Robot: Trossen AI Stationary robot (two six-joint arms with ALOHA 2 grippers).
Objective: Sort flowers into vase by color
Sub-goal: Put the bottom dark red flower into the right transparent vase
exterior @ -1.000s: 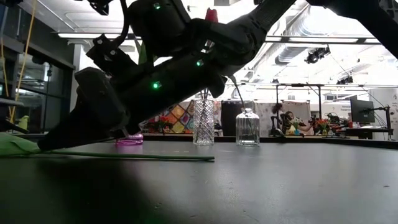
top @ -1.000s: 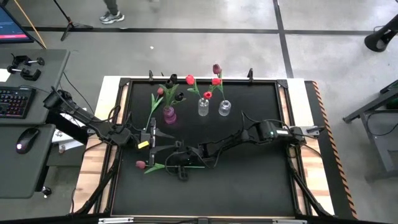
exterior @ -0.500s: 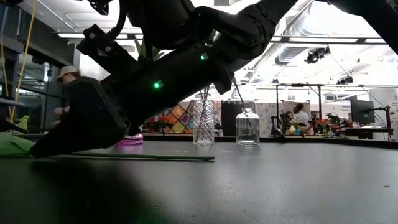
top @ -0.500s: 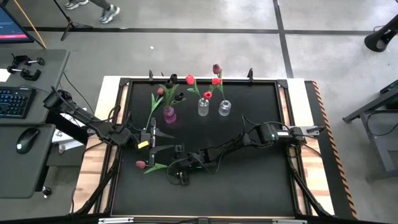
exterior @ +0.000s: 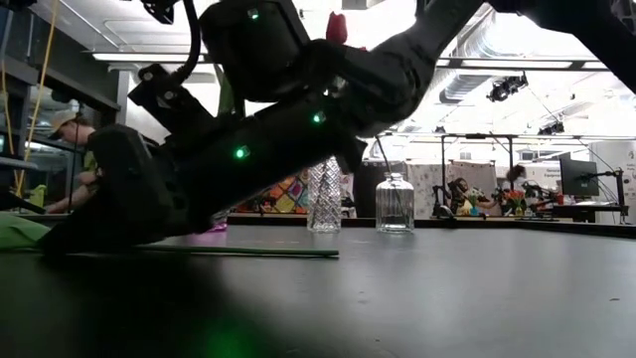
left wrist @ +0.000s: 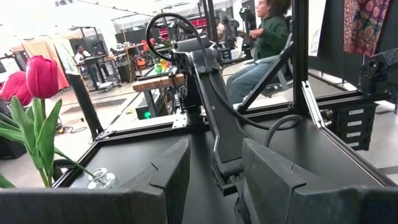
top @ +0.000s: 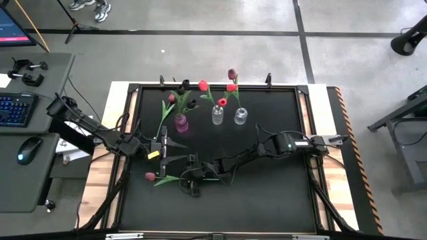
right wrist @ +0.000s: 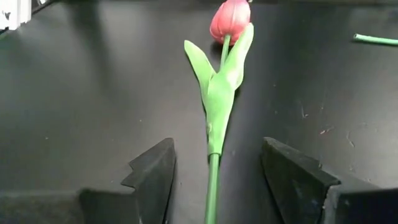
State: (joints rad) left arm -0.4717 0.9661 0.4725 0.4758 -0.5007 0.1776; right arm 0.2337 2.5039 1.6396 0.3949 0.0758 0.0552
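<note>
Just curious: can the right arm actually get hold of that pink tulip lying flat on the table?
Probably yes: the right hand is open, its fingers either side of the tulip stem, with nothing between.

Dark jointed arms (top: 243,159), green lights, black cables.

The dark right arm reaches low across the desk toward the left, its two-finger right gripper (right wrist: 214,171) down near the surface with jaws spread apart. The left gripper (top: 175,151) waits at the desk's left side, jaws parted.
</note>
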